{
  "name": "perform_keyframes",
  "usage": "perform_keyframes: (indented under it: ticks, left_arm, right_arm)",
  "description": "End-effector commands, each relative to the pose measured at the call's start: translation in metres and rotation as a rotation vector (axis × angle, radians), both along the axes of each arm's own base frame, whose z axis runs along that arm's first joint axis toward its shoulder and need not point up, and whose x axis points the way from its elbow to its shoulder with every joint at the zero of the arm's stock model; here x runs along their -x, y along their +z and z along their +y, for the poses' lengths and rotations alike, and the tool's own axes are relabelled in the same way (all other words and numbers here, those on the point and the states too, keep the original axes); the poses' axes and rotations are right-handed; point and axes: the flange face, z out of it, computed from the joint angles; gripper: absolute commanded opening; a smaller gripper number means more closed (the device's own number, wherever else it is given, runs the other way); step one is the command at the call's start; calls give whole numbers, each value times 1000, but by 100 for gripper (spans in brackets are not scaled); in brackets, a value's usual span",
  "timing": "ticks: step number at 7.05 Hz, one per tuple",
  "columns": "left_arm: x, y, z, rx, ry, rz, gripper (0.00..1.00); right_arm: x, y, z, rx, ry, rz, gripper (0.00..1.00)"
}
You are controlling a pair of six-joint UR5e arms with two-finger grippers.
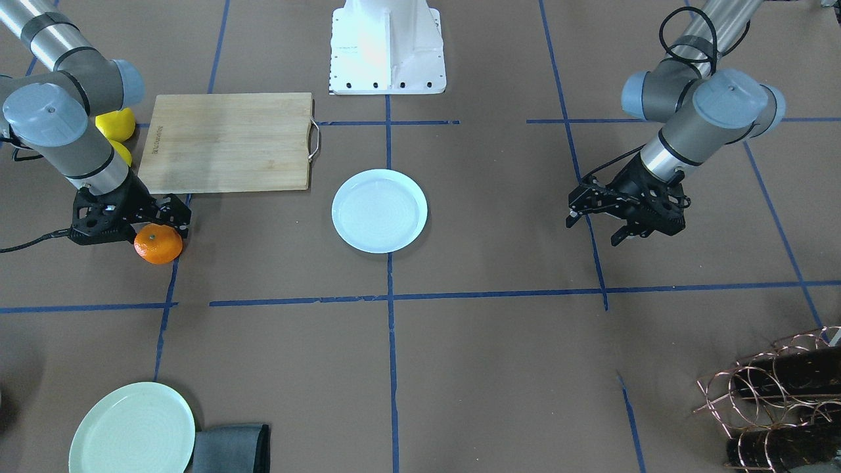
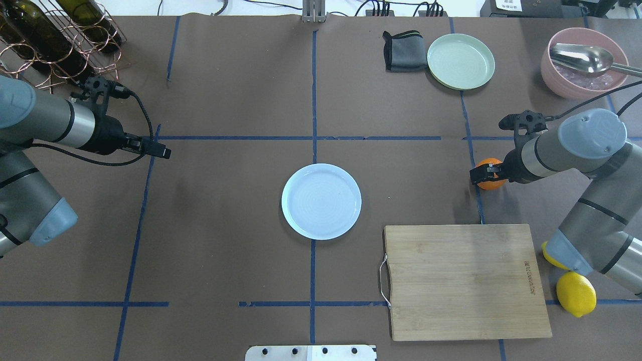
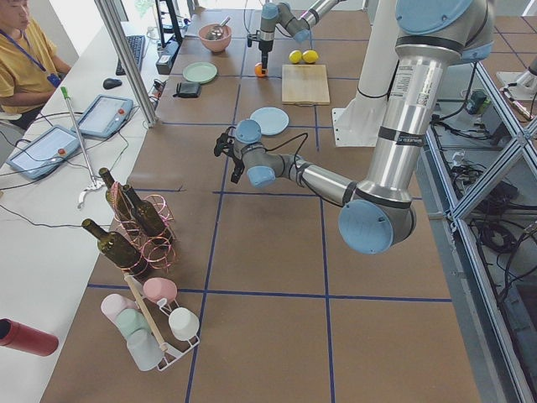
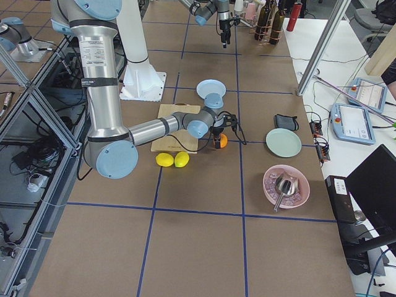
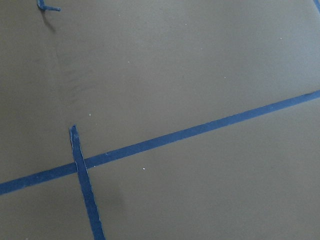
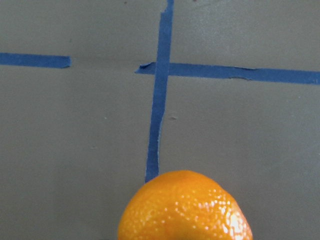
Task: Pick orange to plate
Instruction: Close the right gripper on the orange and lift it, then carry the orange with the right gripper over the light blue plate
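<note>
The orange (image 1: pixel 159 246) rests on the brown table at the robot's right, well away from the pale blue-white plate (image 1: pixel 379 210) at the table's centre. My right gripper (image 1: pixel 159 226) comes down over the fruit with its fingers against its sides, not yet shut on it. In the overhead view the orange (image 2: pixel 490 176) peeks out under that gripper (image 2: pixel 485 173), and the plate (image 2: pixel 321 200) lies empty. The right wrist view shows the orange (image 6: pixel 185 207) close up at the bottom edge. My left gripper (image 1: pixel 594 231) hovers open over bare table, holding nothing.
A wooden cutting board (image 2: pixel 464 281) lies between the plate and two yellow lemons (image 2: pixel 576 293). A pale green plate (image 2: pixel 460 61), a grey cloth (image 2: pixel 404 50) and a pink bowl with a spoon (image 2: pixel 584 62) sit at the far right. A bottle rack (image 2: pixel 55 40) stands far left.
</note>
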Motion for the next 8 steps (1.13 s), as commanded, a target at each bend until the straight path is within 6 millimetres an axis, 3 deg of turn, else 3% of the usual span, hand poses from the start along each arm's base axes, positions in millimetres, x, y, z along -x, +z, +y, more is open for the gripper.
perform_keyframes:
  ticks: [1, 2, 3, 4, 5, 6, 7, 8]
  left_arm:
    - [0, -1, 0, -1, -1, 0, 99]
    - [0, -1, 0, -1, -1, 0, 99]
    - [0, -1, 0, -2, -1, 2, 99]
    - [0, -3, 0, -4, 0, 4, 99]
    - [1, -7, 1, -9, 1, 11, 99]
    - [3, -13, 2, -16, -1, 19, 99]
    - [7, -16, 3, -24, 0, 24, 99]
    - [9, -14, 6, -10, 26, 34, 99]
  right_arm:
    - [4, 1, -1, 0, -3, 2, 90]
    - [5, 1, -3, 1, -2, 4, 79]
    - [4, -1, -3, -9, 5, 3, 52]
    - [5, -20, -5, -30, 8, -22, 18]
    - [9, -53, -8, -39, 33, -72, 0]
    - [31, -94, -6, 4, 81, -146, 0]
    - [81, -148, 7, 47, 117, -226, 0]
    - [131, -184, 36, 59, 134, -269, 0]
